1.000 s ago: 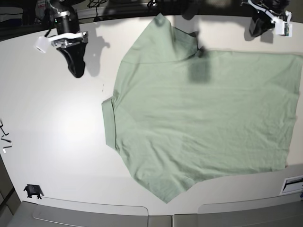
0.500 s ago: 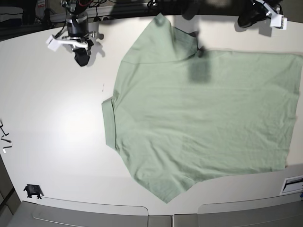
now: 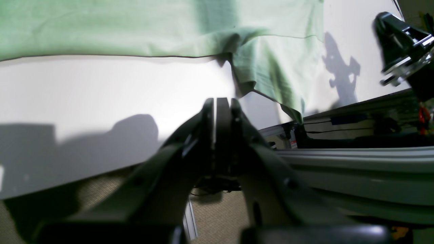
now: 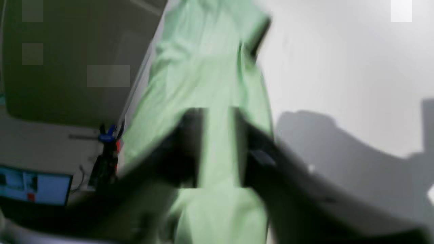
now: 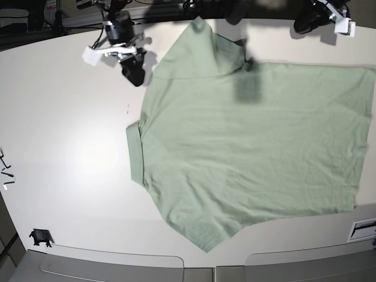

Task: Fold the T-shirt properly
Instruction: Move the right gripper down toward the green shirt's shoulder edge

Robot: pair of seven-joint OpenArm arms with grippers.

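The T-shirt [image 5: 252,147] is pale mint green and lies spread flat across the table, collar band [image 5: 135,154] to the left, one sleeve at the back [image 5: 200,41] and one at the front. My right gripper [image 5: 136,75] hangs just left of the shirt's back shoulder edge. In the blurred right wrist view its fingers [image 4: 190,145] stand apart, open, with green T-shirt [image 4: 217,84] cloth seen beyond them. My left gripper [image 5: 304,24] is at the table's back right, off the shirt. Its fingers [image 3: 217,112] are pressed shut and empty, short of the T-shirt [image 3: 264,67] sleeve.
A small black object [image 5: 40,237] sits near the front left corner. A white label [image 5: 363,228] lies at the front right edge. The white table [image 5: 70,135] ends at a rail and floor behind my left gripper.
My right arm has swung from the back left toward the shirt's shoulder edge and its fingers have parted. My left arm drew back to the table's back right edge.
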